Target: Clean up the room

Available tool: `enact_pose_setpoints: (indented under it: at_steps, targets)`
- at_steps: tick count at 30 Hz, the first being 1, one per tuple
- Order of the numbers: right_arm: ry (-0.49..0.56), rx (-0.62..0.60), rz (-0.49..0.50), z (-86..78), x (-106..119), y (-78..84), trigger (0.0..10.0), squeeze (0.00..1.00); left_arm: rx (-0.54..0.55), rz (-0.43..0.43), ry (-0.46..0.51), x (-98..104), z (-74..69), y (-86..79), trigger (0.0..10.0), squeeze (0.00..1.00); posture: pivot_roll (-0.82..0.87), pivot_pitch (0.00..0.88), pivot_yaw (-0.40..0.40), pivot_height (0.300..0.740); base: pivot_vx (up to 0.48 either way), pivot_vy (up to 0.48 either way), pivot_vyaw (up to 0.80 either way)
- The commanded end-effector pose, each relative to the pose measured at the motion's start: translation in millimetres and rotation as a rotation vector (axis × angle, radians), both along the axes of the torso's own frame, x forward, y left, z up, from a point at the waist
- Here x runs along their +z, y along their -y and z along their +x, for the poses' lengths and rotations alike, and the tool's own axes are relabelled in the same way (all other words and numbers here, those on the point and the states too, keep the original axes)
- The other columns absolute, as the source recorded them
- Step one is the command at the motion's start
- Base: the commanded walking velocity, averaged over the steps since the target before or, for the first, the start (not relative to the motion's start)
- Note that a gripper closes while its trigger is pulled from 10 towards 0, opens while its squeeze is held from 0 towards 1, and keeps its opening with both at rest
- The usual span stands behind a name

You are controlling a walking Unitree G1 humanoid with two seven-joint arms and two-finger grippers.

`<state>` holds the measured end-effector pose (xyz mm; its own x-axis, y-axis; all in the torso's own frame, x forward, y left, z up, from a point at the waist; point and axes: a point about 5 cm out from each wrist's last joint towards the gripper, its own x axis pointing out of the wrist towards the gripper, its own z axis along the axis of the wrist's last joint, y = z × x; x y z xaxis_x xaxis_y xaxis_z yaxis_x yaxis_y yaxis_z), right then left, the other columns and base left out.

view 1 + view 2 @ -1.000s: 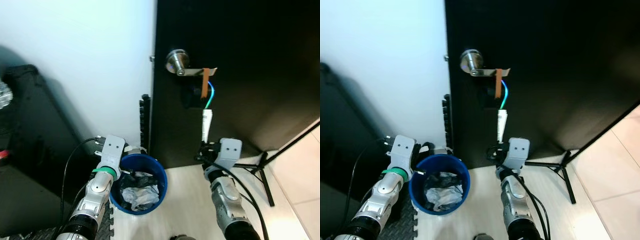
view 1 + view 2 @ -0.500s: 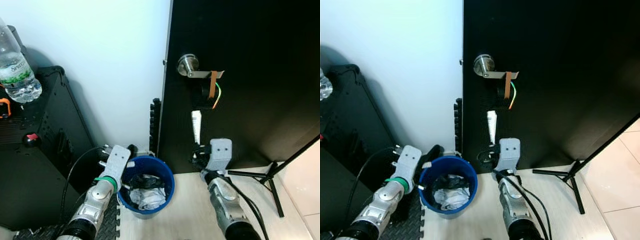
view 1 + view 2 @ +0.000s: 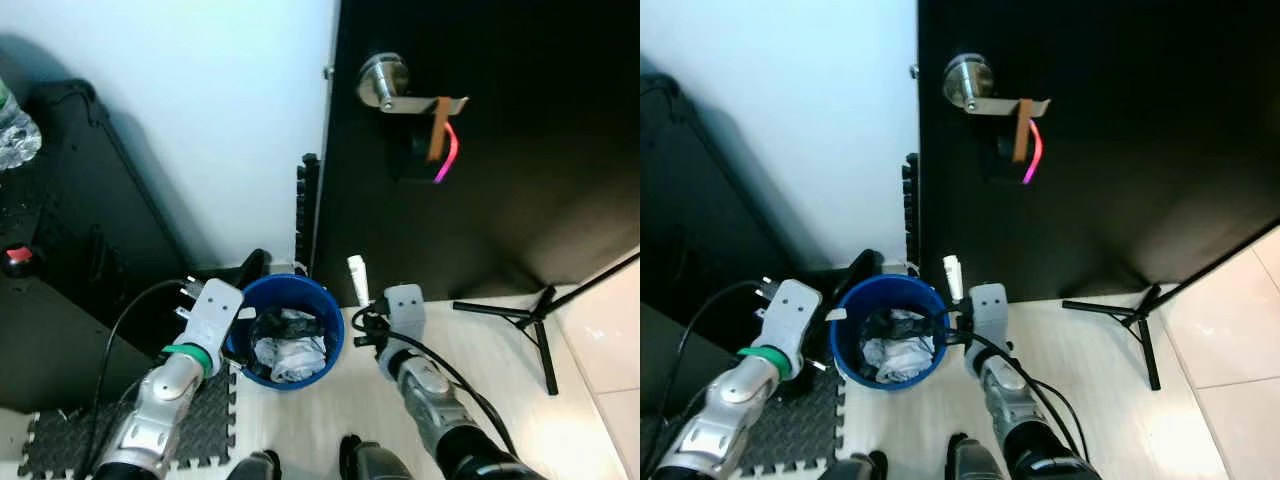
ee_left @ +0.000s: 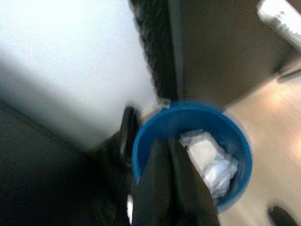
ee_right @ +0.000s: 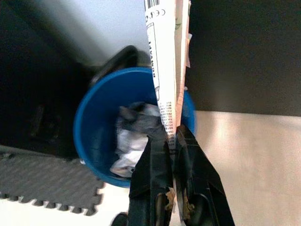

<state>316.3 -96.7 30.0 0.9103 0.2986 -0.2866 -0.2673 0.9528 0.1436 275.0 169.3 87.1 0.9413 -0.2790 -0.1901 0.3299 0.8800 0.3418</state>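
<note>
Holding a flattened white cardboard package pinched between its black fingers [image 5: 150,169], the right gripper [image 5: 172,141] hangs just beside the blue bin [image 3: 290,295], on the side toward the black door [image 3: 520,150]. The package stands nearly upright from the gripper, its free end [image 3: 355,268] rising above the bin's rim, its length mostly outside the rim rather than over the crumpled paper [image 3: 290,350] already inside.

The main risk, as I judge it, is letting go from here: the package looks set to strike the rim or fall on the pale floor [image 3: 500,360] between bin and door. A long, stiff item could also tip back out if it lands on end against the heaped paper. The gripper's wrist sits close to the bin wall, so a sideways swing might knock the bin.

The left gripper [image 4: 164,155] rests at the bin's opposite edge, its fingers closed together with nothing visibly between them, touching or just over the rim; I cannot tell whether it grips the wall.
</note>
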Motion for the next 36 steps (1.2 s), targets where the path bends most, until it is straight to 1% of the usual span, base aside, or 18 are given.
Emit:
enact_pose_setpoints:
  at_steps: [1,2,4,5,10,14,15,16,17,19,21,23,24,25,30,31,32,36]
  targets:
    - [-0.069,0.012,0.023,-9.1,-12,-6.2,10.0,0.00,-0.051,0.023,-0.001,5,-10.5,2.5,10.0,0.00,0.23,0.312,0.023,0.720,0.000,0.000,0.00]
    - [-0.062,0.021,0.043,-7.2,-9,-12.2,10.0,0.10,-0.077,0.032,0.016,14,-17.6,4.0,10.0,0.00,0.25,0.318,0.024,0.720,0.000,0.000,0.00]
    - [-0.057,0.024,0.050,-6.3,-8,-14.3,10.0,0.10,-0.079,0.027,0.019,18,-19.8,4.3,10.0,0.00,0.25,0.318,0.024,0.720,0.000,0.000,0.00]
    - [-0.046,0.025,0.052,-4.0,-5,-16.5,10.0,1.00,-0.077,0.009,0.021,24,-22.9,6.0,10.0,0.00,0.25,0.318,0.025,0.720,0.000,0.000,0.00]
    - [-0.049,0.009,0.039,-3.5,-5,-14.1,10.0,1.00,-0.079,0.010,0.009,23,-26.6,9.0,10.0,0.00,0.25,0.321,0.027,0.720,0.000,0.000,0.00]
    - [-0.041,0.022,0.097,-4.2,-4,-15.3,10.0,1.00,-0.081,0.015,-0.008,21,-27.3,12.3,10.0,0.00,0.24,0.319,0.031,0.720,0.000,0.000,0.00]
    - [-0.035,0.019,0.108,-4.2,-4,-14.7,10.0,0.67,-0.078,0.016,-0.013,21,-26.7,12.7,10.0,0.00,0.24,0.319,0.031,0.720,0.000,0.000,0.00]
    - [-0.035,0.019,0.108,-4.2,-4,-14.7,10.0,0.67,-0.078,0.016,-0.013,21,-26.7,12.7,10.0,0.00,0.24,0.319,0.031,0.720,0.000,0.000,0.00]
    - [-0.015,-0.001,0.150,-3.7,-2,-10.5,10.0,0.00,-0.072,0.021,-0.030,19,-24.3,13.7,10.0,0.00,0.23,0.317,0.032,0.720,0.000,0.000,0.00]
    - [-0.010,-0.005,0.159,-3.5,-2,-9.6,10.0,0.00,-0.071,0.023,-0.034,18,-23.5,13.8,10.0,0.00,0.23,0.315,0.033,0.720,0.000,0.000,0.00]
    - [0.053,-0.078,0.140,0.1,3,9.9,10.0,0.00,-0.009,-0.049,-0.111,2,-4.8,10.4,10.0,0.00,0.19,0.311,0.025,0.720,0.000,0.000,0.00]
    - [0.071,-0.097,0.137,0.8,5,15.3,10.0,0.00,-0.002,-0.057,-0.127,-2,-0.4,10.5,10.0,0.00,0.17,0.311,0.022,0.720,0.000,0.000,0.00]
    - [0.130,-0.143,0.154,2.4,12,31.1,10.0,0.00,-0.015,-0.025,-0.143,-9,12.2,13.0,10.0,0.00,0.14,0.311,0.018,0.720,0.000,0.000,0.00]
    - [0.130,-0.143,0.154,2.4,12,31.1,10.0,0.00,-0.015,-0.025,-0.143,-9,12.2,13.0,10.0,0.00,0.14,0.311,0.018,0.720,0.000,0.000,0.00]
    - [0.280,-0.243,0.098,-5.9,30,74.2,10.0,0.00,-0.088,-0.007,-0.198,-20,33.9,23.3,10.0,0.00,-0.04,0.343,0.025,0.720,0.000,0.000,0.00]
    - [0.280,-0.243,0.098,-5.9,30,74.2,10.0,0.00,-0.088,-0.007,-0.198,-20,33.9,23.3,10.0,0.00,-0.04,0.343,0.025,0.720,0.000,0.000,0.00]
    - [0.357,-0.316,0.050,-23.8,43,103.8,10.0,0.00,-0.139,-0.012,-0.199,-17,48.4,35.5,10.0,0.00,-0.12,0.363,0.038,0.720,0.000,0.000,0.00]
    - [0.400,-0.394,0.004,-57.7,54,130.7,10.0,0.00,-0.174,0.016,-0.181,-7,66.9,49.6,10.0,0.00,-0.19,0.385,0.054,0.720,0.000,0.000,0.00]
